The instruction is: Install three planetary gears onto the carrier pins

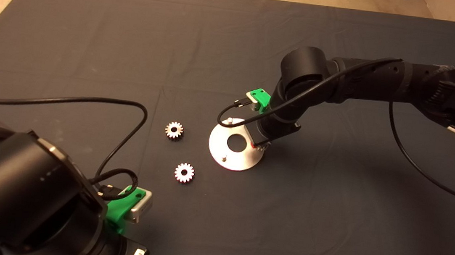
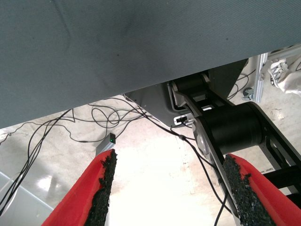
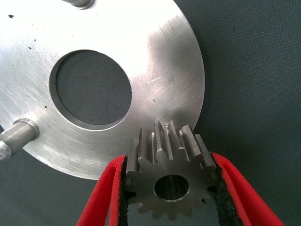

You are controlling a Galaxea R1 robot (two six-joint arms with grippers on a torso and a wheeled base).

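Observation:
My right gripper (image 1: 260,145) is shut on a planetary gear (image 3: 171,181), a small silvery spur gear, and holds it over the near-right rim of the shiny round disc (image 1: 245,157). In the right wrist view the gear overlaps the disc's edge (image 3: 155,61); I cannot tell whether a pin is in its hole. Two carrier pins (image 1: 230,120) (image 1: 224,158) stand bare on the disc; they also show in the right wrist view (image 3: 19,134) (image 3: 82,4). The third pin is hidden. Two more gears (image 1: 174,130) (image 1: 184,172) lie flat on the mat left of the disc.
My left gripper (image 2: 171,188) is open and parked at the mat's lower left; its green camera mount shows in the head view. Its wrist view looks past the mat's edge at floor cables (image 2: 108,115). A black cable (image 1: 128,104) loops over the mat near the left gears.

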